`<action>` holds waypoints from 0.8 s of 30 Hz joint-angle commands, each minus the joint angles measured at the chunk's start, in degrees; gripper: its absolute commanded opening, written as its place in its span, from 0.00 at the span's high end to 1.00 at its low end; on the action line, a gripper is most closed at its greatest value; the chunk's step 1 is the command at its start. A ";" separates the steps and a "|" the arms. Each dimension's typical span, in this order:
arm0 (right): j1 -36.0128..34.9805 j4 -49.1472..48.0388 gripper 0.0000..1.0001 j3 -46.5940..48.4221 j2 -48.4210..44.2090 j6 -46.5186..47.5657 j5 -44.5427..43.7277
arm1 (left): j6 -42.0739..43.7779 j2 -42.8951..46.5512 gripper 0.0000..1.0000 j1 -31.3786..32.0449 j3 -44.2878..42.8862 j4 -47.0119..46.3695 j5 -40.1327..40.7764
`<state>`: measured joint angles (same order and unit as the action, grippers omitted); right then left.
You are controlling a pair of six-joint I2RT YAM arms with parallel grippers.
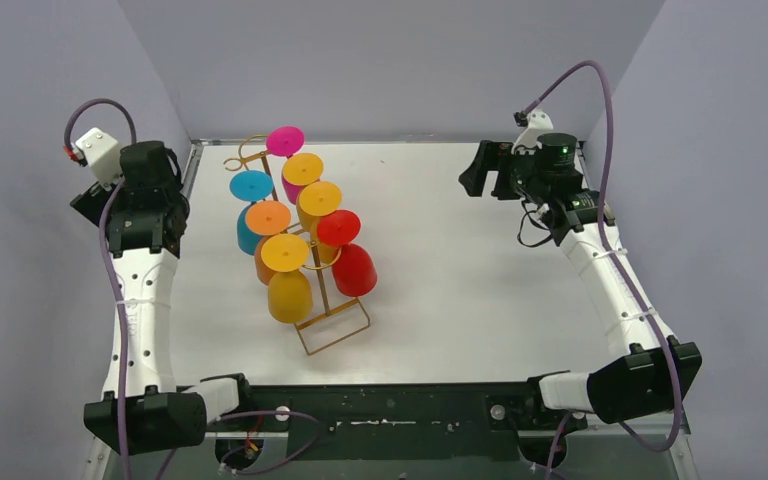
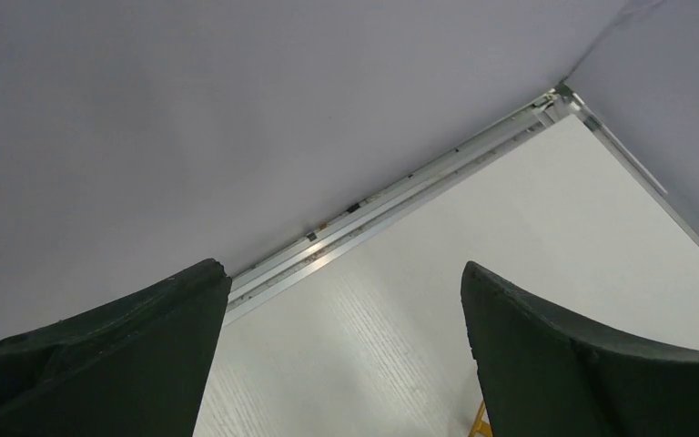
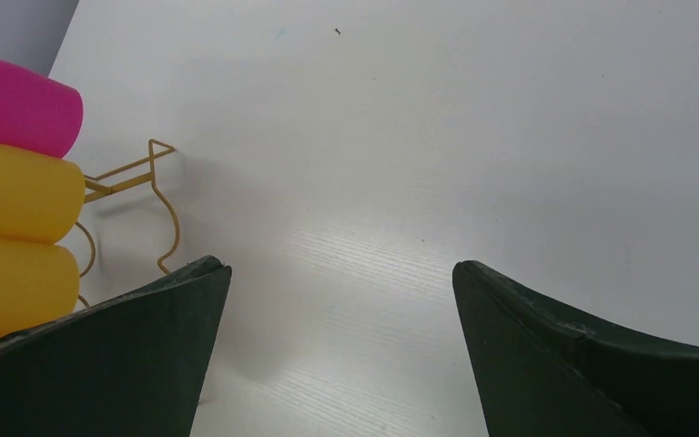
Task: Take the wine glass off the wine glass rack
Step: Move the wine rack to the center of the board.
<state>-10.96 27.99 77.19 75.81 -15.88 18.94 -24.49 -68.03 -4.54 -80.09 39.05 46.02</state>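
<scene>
While both my arms hang at the desk's [image 1: 460, 270] sides, I record:
Wine glass rack [image 1: 326, 300]: upright, left of desk centre, nearer my left arm [image 1: 140, 270].
Wine glasses [image 1: 289, 292]: seven, all hung on the rack, feet up, bowls down.
Left jaws: spread wide, holding nothing, apart from the rack.
Right jaws: spread wide, holding nothing, pointed toward the rack, well apart from it.

The wine glass rack [image 1: 340, 340] is standing left of centre on the counter [image 1: 460, 280], wine glasses [image 1: 289, 295] hanging along both its sides, the left arm [image 1: 145, 290] near it, the right arm [image 1: 610, 280] well apart.
</scene>
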 commanded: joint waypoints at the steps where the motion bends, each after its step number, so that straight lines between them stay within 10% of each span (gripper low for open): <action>1: -0.11 -1.72 0.00 -0.31 -0.34 0.08 -1.45 | -5.44 -0.04 0.03 -2.85 -1.23 2.49 0.17; 9: -0.17 -3.15 0.00 -3.92 0.50 -1.79 -1.45 | -10.86 0.70 0.03 -7.13 10.24 3.85 -6.50; 24: -0.03 -3.65 0.00 -8.23 -0.51 -2.17 -2.66 | -12.91 -3.40 0.03 -21.39 30.51 -5.54 -47.39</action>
<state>-10.96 26.68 69.19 75.92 -17.65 17.52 -35.57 -74.11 -25.76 -55.31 41.32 11.88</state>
